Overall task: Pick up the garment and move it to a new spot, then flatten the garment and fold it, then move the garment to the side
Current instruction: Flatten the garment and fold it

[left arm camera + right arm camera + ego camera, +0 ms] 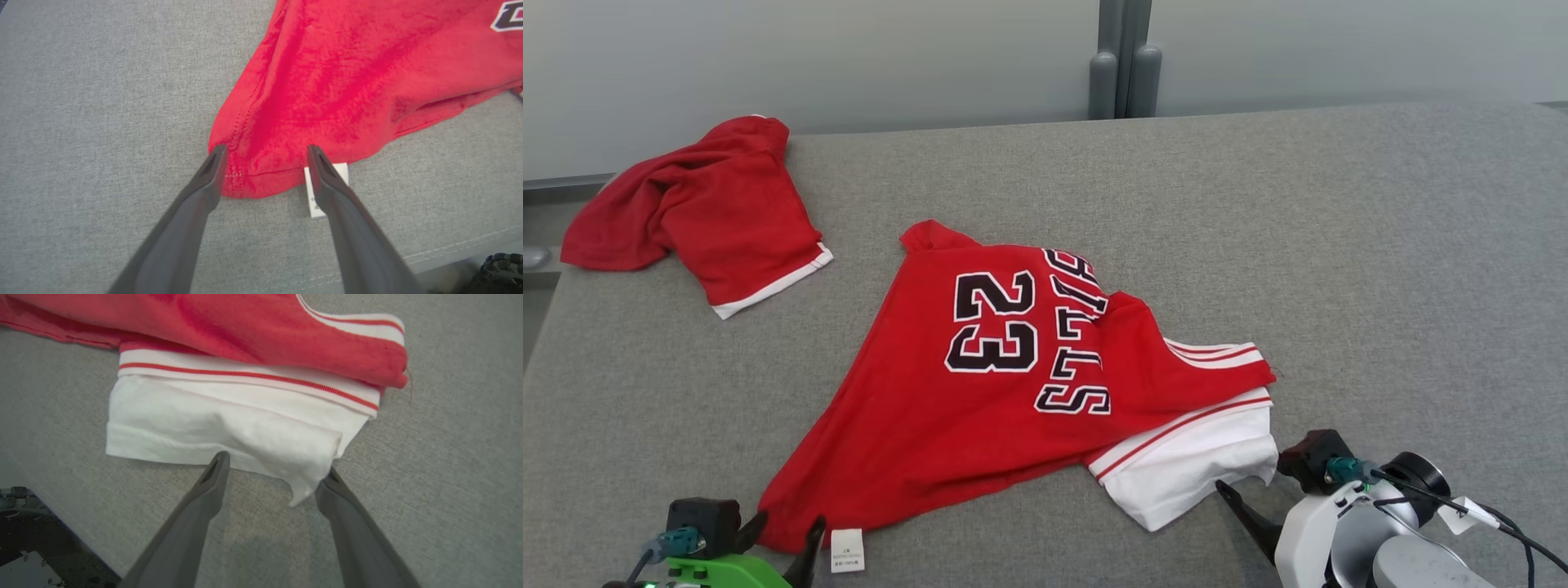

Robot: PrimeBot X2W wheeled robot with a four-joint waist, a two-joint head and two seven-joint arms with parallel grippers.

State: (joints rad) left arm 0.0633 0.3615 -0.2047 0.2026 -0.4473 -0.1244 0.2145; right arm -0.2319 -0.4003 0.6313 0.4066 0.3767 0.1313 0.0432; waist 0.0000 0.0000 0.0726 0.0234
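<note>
Two grippers, both spread wide and holding nothing, sit at the near edge of a rumpled red jersey [980, 408] on the grey table [1339, 245]. Between the left gripper [266, 151] fingers lies the red hem corner [245, 179], with a white label [341, 169] just beside one finger. The right gripper [276, 465] straddles the white sleeve [204, 424] corner. The jersey lies unflattened, so flattening, folding and moving aside likely all remain.

The left gripper [266, 150] has a green mount [727, 569]. The right arm's shell [1311, 531] is white, with black cables [1521, 539].
</note>
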